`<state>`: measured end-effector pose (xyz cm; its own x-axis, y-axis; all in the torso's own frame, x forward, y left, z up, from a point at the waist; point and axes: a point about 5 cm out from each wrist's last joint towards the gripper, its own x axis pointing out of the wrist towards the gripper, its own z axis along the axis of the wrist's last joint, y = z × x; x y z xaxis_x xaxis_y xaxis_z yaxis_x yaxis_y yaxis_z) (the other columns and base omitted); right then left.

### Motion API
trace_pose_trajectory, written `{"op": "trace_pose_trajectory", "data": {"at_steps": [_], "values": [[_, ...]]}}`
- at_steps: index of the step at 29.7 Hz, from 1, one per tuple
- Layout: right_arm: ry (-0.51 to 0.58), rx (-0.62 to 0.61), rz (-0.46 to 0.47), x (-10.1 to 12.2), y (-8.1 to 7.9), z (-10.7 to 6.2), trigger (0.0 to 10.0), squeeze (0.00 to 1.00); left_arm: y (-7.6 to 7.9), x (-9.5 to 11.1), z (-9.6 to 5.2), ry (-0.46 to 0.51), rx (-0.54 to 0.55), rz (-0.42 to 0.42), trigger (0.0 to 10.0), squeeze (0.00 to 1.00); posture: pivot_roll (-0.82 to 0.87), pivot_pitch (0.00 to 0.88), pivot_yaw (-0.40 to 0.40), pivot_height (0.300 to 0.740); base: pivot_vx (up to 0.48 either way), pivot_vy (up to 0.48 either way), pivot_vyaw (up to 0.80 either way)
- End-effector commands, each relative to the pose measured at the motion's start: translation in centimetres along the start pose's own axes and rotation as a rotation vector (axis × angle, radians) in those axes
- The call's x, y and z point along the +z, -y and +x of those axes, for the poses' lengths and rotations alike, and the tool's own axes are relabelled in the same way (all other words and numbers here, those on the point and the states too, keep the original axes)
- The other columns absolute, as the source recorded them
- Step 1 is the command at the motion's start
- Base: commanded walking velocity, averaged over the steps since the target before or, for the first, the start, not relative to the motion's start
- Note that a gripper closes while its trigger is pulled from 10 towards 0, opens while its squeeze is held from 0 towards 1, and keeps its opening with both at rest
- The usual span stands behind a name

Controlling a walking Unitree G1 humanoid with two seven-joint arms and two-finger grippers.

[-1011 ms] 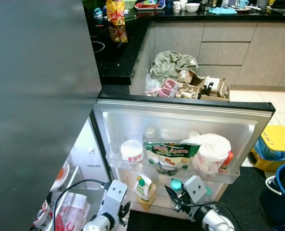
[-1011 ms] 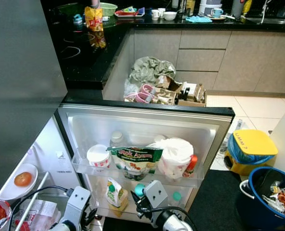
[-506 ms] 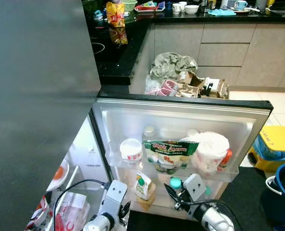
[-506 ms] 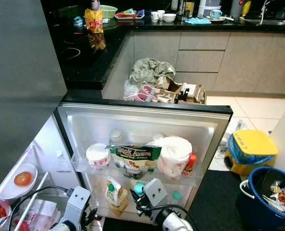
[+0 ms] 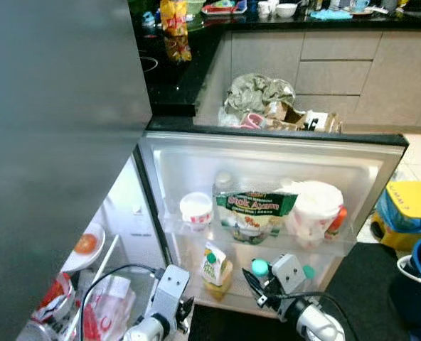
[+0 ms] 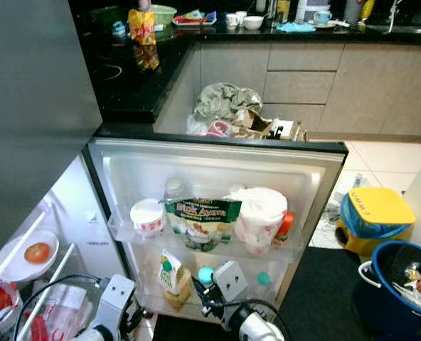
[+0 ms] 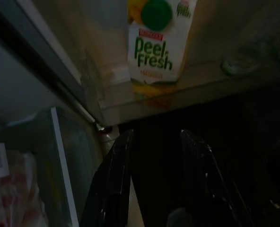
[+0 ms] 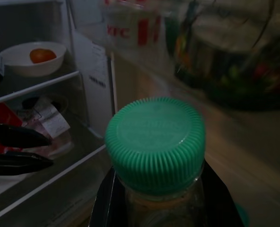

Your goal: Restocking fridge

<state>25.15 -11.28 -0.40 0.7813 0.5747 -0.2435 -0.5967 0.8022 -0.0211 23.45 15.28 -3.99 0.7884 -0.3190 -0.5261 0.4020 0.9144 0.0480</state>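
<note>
Two door shelves show from the head views: the upper one is crowded, and the right pincer [image 5: 257,288] carries a green-capped jar [image 5: 259,268] at the lower door shelf [image 5: 239,302], beside the juice carton [image 5: 214,266]. Best lower it upright into the free gap near that shelf's middle before letting go. Left wrist view: the left pincer [image 7: 156,182], fingers parted and empty, faces the carton. Right wrist view: black fingers clamp the jar below its cap.
</note>
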Motion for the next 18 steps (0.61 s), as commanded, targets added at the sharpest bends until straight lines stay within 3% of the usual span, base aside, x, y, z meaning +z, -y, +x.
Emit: {"op": "trace_pose_trajectory", "data": {"at_steps": [1,18], "values": [[0.006,0.001,-0.005,0.2,0.0,0.2,10.0,0.0,0.0,-0.7,-0.3,-0.031,-0.007,0.007,10.0,0.0,-0.07,0.03,0.03,0.644,0.0,0.0,0.0],[0.09,-0.008,0.012,2.3,0.5,1.3,10.0,0.0,-0.1,-0.5,-0.2,-0.027,-0.01,0.014,10.0,0.0,-0.07,0.025,0.029,0.635,0.0,0.0,0.0]]}}
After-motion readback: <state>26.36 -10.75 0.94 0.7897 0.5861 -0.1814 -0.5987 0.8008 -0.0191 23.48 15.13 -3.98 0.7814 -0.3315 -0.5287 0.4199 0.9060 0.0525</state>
